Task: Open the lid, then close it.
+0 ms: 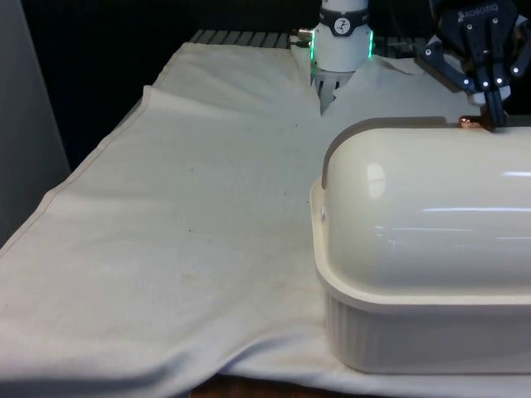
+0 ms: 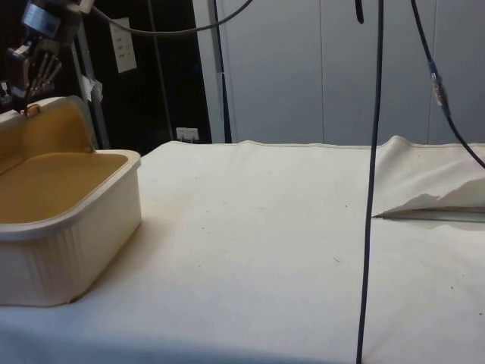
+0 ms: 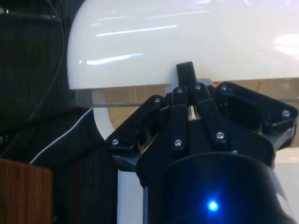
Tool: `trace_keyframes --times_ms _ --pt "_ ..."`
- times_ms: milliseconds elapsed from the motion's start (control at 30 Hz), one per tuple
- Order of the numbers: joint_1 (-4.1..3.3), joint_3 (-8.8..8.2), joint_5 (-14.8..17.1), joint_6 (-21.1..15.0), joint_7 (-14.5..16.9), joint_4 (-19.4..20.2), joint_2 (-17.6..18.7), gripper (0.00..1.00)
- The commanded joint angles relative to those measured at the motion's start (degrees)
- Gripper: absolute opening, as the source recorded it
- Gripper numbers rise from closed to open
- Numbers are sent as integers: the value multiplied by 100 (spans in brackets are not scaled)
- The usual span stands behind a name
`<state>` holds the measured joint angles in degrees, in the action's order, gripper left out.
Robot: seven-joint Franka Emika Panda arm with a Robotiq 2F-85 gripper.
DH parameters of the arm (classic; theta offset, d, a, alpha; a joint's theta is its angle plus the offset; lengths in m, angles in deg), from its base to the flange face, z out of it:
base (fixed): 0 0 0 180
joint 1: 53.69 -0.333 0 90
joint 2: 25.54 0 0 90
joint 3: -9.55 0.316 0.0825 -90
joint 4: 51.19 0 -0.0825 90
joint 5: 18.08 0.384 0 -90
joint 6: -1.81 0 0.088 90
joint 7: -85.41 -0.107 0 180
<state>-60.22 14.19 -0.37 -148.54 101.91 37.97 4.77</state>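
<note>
A cream bread box (image 1: 431,274) sits on the white cloth (image 1: 182,232), lid (image 2: 53,125) rolled back, the gripper (image 1: 491,116) pinched shut beside its copper handle (image 1: 470,122); pale cabinets (image 2: 318,68) behind.

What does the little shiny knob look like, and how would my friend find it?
On the white tablecloth stands a big cream plastic bread box with a rounded roll-top lid. At the lid's top edge, under the black tool, sits the small copper-coloured knob, the box's one metallic part.
</note>
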Motion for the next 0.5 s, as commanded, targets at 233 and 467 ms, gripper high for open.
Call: trace_keyframes --times_ms 233,467 --pt "29 0 17 195 -6 315 -269 0" --pt "23 -6 11 321 -34 653 -527 0"
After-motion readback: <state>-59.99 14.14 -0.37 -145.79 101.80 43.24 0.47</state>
